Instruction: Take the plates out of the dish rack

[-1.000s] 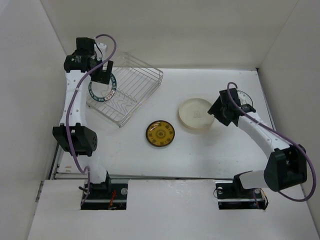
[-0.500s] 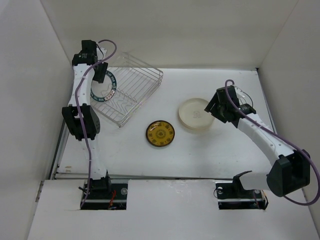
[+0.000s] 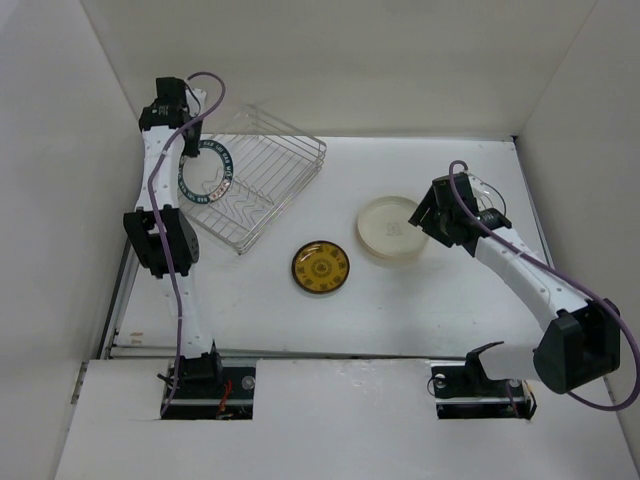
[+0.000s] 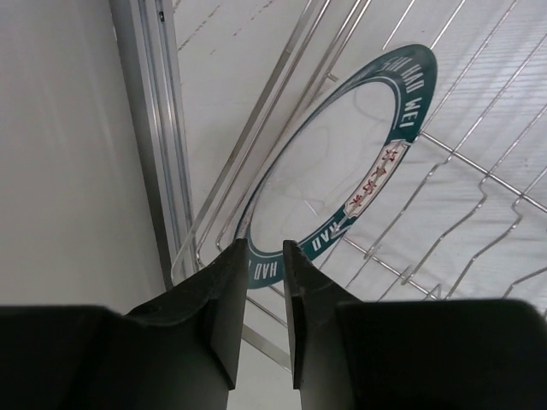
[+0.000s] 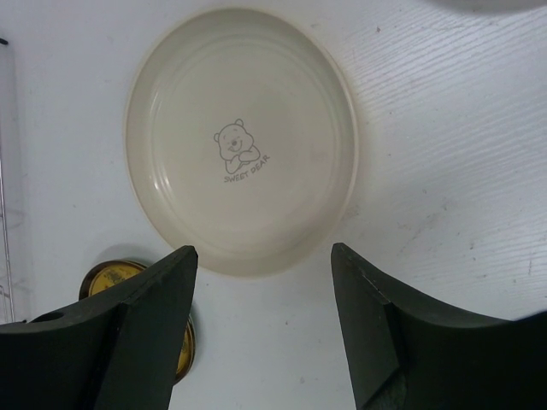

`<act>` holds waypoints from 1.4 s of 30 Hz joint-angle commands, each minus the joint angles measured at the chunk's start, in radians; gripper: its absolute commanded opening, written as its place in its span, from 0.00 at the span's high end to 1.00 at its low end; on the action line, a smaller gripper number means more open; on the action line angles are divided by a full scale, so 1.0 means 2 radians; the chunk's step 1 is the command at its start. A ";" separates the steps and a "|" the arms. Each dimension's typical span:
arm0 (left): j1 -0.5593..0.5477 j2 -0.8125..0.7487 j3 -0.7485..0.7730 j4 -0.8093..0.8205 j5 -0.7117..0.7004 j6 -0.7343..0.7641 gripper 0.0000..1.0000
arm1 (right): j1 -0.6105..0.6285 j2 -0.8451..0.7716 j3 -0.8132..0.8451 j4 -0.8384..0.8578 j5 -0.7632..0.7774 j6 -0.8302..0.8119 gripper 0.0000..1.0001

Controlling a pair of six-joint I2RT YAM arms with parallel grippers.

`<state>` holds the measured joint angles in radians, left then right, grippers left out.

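A white plate with a teal lettered rim [image 3: 205,175] stands leaning in the wire dish rack [image 3: 280,170] at the back left. My left gripper [image 3: 190,150] is at its upper left edge. In the left wrist view the jaws [image 4: 265,248] are drawn in to a narrow gap, by the plate's rim [image 4: 342,162] above the rack's wires [image 4: 479,188]. A cream plate [image 3: 390,228] and a small dark plate with a gold centre [image 3: 321,268] lie on the table. My right gripper [image 3: 424,216] hangs open over the cream plate's right edge, holding nothing.
The rack sits close to the left wall, with a metal rail [image 4: 158,128] along the table edge beside it. The dark plate's edge [image 5: 107,278] shows by my right gripper's left finger [image 5: 154,316]. Enclosure walls stand at the back and on both sides.
My left arm has swung toward the back left wall and its gripper has narrowed from wide open beside the teal-rimmed plate's rim. The right arm shifted slightly and stays open.
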<state>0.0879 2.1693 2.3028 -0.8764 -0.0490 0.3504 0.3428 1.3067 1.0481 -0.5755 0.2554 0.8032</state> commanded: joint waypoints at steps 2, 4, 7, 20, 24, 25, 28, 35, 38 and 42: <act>0.010 0.017 0.006 0.011 -0.006 -0.014 0.74 | 0.005 -0.008 0.002 0.002 0.008 -0.006 0.30; 0.015 0.017 -0.002 0.011 0.001 -0.010 0.58 | 0.005 -0.013 0.002 0.002 0.013 -0.006 0.30; 0.015 0.012 -0.006 0.017 0.001 -0.005 0.50 | 0.005 -0.013 0.002 0.002 0.013 -0.006 0.30; 0.021 0.032 -0.022 0.033 0.004 0.019 0.36 | 0.005 -0.013 0.002 -0.004 0.013 -0.006 0.30; 0.026 0.054 -0.002 0.003 0.034 0.014 0.49 | 0.005 -0.023 0.002 -0.013 0.013 -0.006 0.30; 0.026 0.048 -0.009 0.003 0.042 0.014 0.59 | 0.005 -0.023 0.002 -0.013 0.013 -0.006 0.30; 0.026 0.028 -0.027 0.022 0.056 0.008 0.78 | 0.005 -0.028 0.002 -0.013 0.013 -0.006 0.30; 0.026 -0.019 -0.037 0.018 0.051 0.000 1.00 | 0.005 -0.028 -0.007 -0.013 0.013 -0.006 0.30; 0.026 -0.048 -0.037 0.018 0.061 0.000 1.00 | 0.005 -0.028 -0.007 -0.013 0.009 -0.006 0.30; 0.026 -0.088 -0.037 0.018 0.093 -0.013 1.00 | 0.010 -0.028 -0.002 -0.008 0.004 -0.006 0.30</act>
<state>0.1329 2.1635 2.2154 -0.8879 0.0692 0.4049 0.3462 1.2751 1.0313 -0.6014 0.2623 0.8032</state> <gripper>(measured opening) 0.081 0.699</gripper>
